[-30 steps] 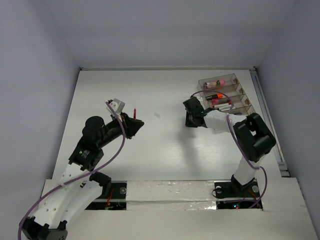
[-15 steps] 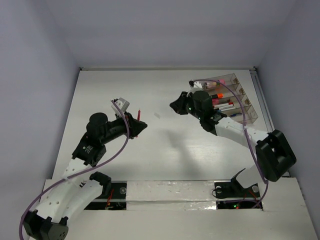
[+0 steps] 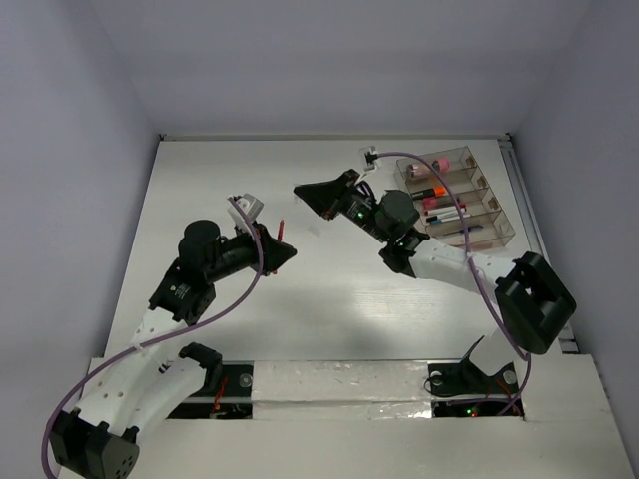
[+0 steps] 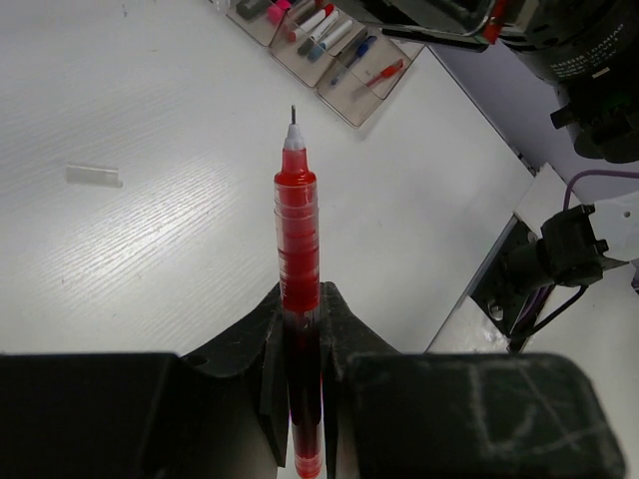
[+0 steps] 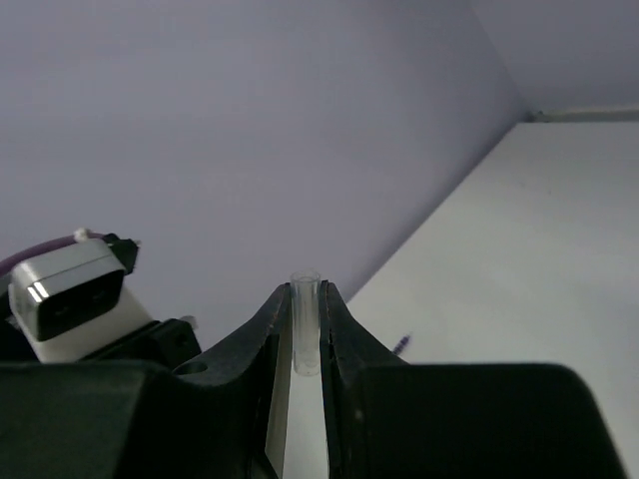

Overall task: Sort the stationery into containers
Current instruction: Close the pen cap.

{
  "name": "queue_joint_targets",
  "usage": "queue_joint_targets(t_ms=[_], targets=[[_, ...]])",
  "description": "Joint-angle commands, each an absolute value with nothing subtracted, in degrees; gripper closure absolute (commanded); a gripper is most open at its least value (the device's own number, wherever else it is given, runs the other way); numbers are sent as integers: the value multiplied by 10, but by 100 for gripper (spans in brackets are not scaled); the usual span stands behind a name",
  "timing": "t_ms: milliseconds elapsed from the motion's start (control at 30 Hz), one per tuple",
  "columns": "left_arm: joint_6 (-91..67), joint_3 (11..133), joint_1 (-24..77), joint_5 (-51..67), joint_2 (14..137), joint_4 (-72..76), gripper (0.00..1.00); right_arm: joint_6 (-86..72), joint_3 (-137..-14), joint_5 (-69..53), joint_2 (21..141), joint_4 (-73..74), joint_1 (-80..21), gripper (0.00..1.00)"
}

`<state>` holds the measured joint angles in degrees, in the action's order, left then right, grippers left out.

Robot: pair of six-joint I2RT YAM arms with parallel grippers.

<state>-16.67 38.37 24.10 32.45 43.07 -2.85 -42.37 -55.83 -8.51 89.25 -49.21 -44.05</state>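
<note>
My left gripper point(image 4: 300, 294) is shut on a thin red pen point(image 4: 298, 230), which has no cap and points its tip away from the wrist. In the top view the left gripper point(image 3: 289, 251) is left of centre, with the red pen point(image 3: 282, 230) sticking up from it. My right gripper point(image 5: 306, 294) is shut on a small clear tube-shaped cap point(image 5: 306, 329). Seen from above, the right gripper point(image 3: 302, 192) points left, above and to the right of the pen tip. The clear organiser point(image 3: 496, 228) stands at the far right, holding a pink cylinder point(image 3: 436, 164), highlighters point(image 3: 431, 190) and pens.
A small pale piece point(image 4: 93, 176) lies on the white table between the arms, and shows in the top view as a pale piece point(image 3: 314, 232). The organiser point(image 4: 351, 108) is also at the top of the left wrist view. Walls enclose the table at the back and sides.
The right arm swung left, away from the organiser, and now points its gripper toward the left gripper. The left gripper shifted slightly right with the red pen.
</note>
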Motion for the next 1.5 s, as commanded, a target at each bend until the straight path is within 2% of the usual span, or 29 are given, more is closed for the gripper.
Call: queue_joint_targets(t_ms=[0, 400, 1467], targets=[[-171, 398, 232, 341, 427, -4, 100, -440, -589, -84, 897, -599, -460, 100], [-178, 397, 221, 334, 432, 10, 100, -423, -608, -90, 921, -603, -496, 100], [-186, 394, 206, 335, 415, 19, 100, -425, -596, -93, 937, -633, -517, 100]])
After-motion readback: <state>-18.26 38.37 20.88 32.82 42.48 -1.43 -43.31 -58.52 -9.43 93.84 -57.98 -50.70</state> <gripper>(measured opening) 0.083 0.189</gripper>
